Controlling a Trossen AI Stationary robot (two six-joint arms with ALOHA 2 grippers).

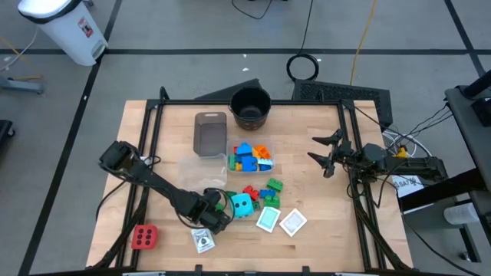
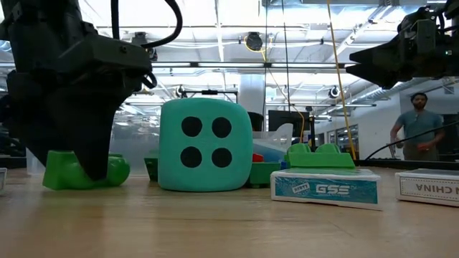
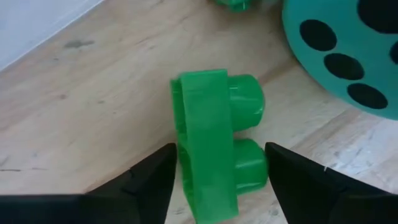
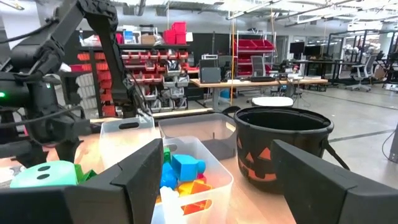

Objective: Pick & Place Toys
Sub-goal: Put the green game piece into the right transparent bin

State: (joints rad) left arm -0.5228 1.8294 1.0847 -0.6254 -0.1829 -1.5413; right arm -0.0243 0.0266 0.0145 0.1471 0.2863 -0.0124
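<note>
A green two-stud block (image 3: 214, 143) lies on its side on the table, just left of the cyan dotted cube (image 1: 242, 204); it also shows in the low view (image 2: 61, 170). My left gripper (image 3: 221, 180) stands down over the block, its fingers on either side of it, and it also shows from above (image 1: 217, 213). My right gripper (image 1: 326, 153) hangs open and empty above the table's right side. A red dotted cube (image 1: 144, 237) sits near the front left. Cards (image 1: 268, 220) lie near the front. My left gripper is closing on the green block between its two fingers: one finger (image 3: 155, 177) is at the flat base side (image 3: 181, 143), the other (image 3: 292, 174) at the stud tops (image 3: 258, 155). The fingers come from above, pointing down. The block lies on its side on the table.
A clear tub (image 1: 249, 157) holds several coloured blocks; two more tubs (image 1: 211, 132) stand to its left. A black round pot (image 1: 251, 106) stands at the far edge. Loose blocks (image 1: 270, 188) lie right of the cyan cube. A person (image 2: 418, 129) stands beyond the table.
</note>
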